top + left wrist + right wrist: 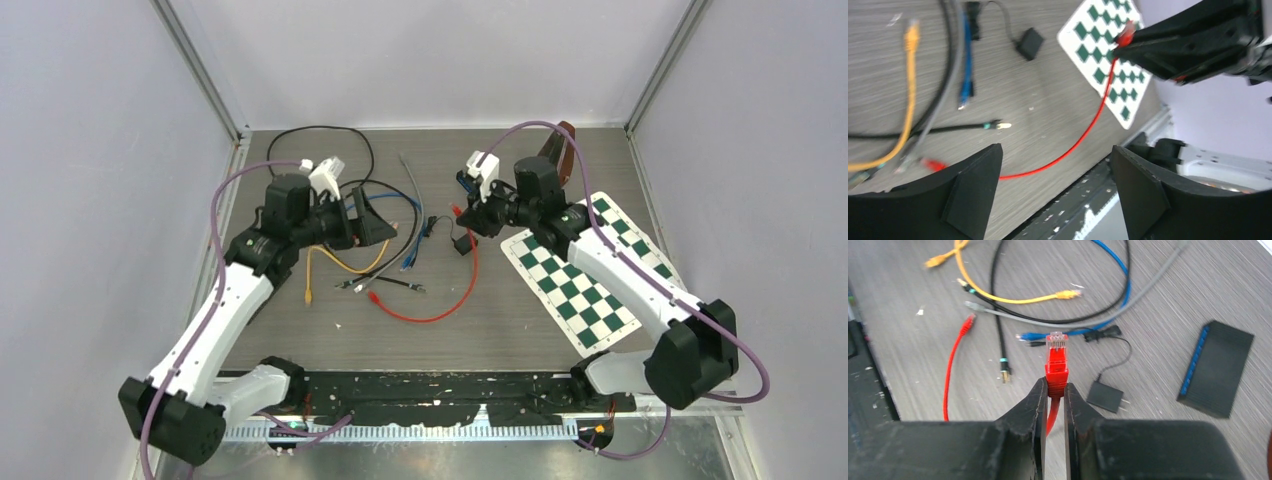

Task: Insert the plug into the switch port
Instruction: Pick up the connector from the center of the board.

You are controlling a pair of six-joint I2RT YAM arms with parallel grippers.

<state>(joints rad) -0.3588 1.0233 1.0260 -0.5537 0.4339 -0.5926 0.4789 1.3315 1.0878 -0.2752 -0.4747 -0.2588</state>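
Observation:
My right gripper (1055, 385) is shut on the boot of the red cable's plug (1056, 352), whose clear tip sticks out past the fingertips, above the table. The switch (1215, 367), a flat black box with a row of blue ports along one edge, lies on the table to the right of the plug and apart from it. In the top view the switch (462, 181) is mostly hidden behind the right wrist. My left gripper (1056, 150) stands open over the table with nothing between its fingers, left of the right gripper (468, 216).
Loose cables lie mid-table: yellow (345, 262), blue (1118, 300), grey (413, 190), black (325, 135), and the red cable's loop (440, 310). A small black adapter (1104, 396) lies near the plug. A green checkerboard sheet (590, 270) lies under the right arm.

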